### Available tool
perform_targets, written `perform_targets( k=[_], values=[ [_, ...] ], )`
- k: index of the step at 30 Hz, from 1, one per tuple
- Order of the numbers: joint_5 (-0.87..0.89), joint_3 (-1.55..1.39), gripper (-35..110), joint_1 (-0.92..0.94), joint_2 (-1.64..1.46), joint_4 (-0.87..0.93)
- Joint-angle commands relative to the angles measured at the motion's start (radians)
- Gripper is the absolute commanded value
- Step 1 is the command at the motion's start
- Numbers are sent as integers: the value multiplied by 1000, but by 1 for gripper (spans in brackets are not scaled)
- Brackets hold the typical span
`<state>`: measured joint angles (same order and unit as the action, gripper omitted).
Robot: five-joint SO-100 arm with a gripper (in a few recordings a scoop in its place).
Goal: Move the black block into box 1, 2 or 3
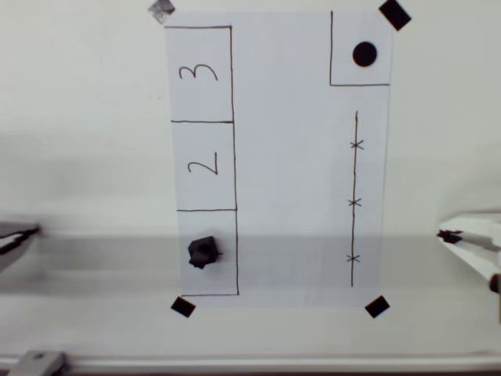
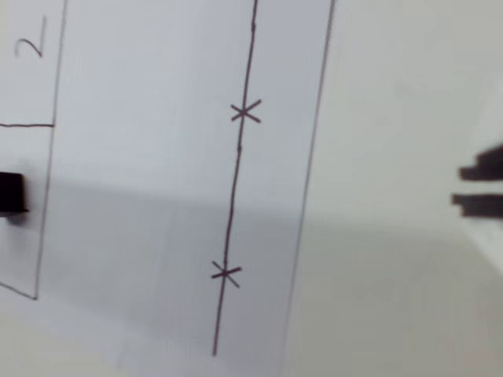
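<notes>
White table fills the overhead view, a grey shadow band crossing its lower part; white paper sheet lies flat in the middle, held by black tape squares at its corners; three pen-outlined boxes stacked down the sheet's left edge: box "3" on top, box "2" in the middle, both holding nothing but their digit; bottom box holds the black block, its digit hidden or unreadable; block sits left of the box's centre, inside the lines, close to the left edge of the paper, clear gap to the right line and bottom line; block looks matte black, chunky, corners turned at an angle, small shadow beside it; wrist view shows it as a dark square cut by the left frame edge, below the "2" box line; top right corner square holds a round black dot; pen line with three crosses runs down the right side; wide bare paper between boxes and that line; gripper at the right frame edge, off the paper, well apart from the block; open or closed cannot be told.
</notes>
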<state>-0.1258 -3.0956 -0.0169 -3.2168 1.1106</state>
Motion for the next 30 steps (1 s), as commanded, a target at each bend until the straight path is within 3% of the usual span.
perform_targets(
  k=[1, 12, 30],
  values=[
    [-9, -11, 0, 2, -15, 60],
    [78, -11, 0, 6, -15, 229],
    [101, -11, 0, 8, -15, 232]
  ],
)
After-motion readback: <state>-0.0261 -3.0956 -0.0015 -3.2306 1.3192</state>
